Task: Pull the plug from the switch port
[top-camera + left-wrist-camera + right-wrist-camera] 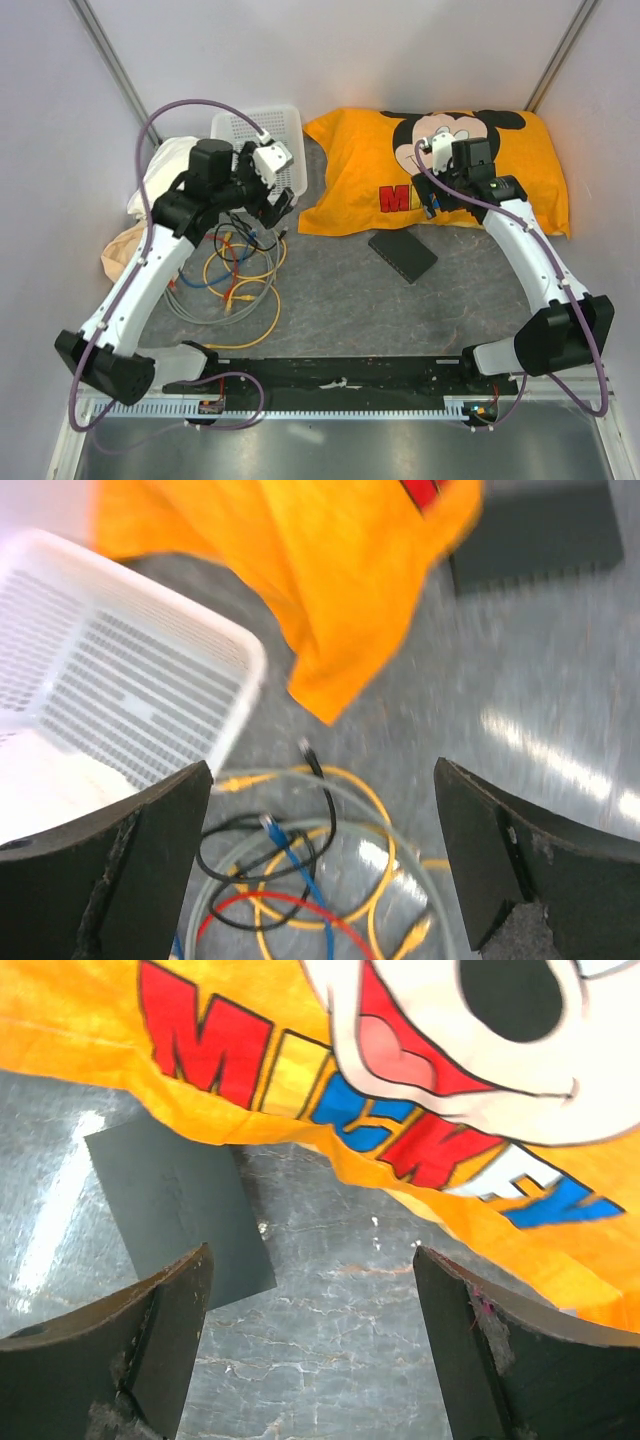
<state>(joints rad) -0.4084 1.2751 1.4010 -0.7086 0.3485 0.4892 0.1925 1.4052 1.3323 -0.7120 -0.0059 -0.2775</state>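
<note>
Judging by the switch (402,255), which lies alone mid-table with no lead seen running into it, the pull looks done. The cables (235,280) sit heaped well apart on the left. The next move calls only for backing both arms clear. The left gripper (325,865) hangs wide apart over the cables, empty. The right gripper (310,1350) gapes above the table just beside the switch, touching nothing.
</note>
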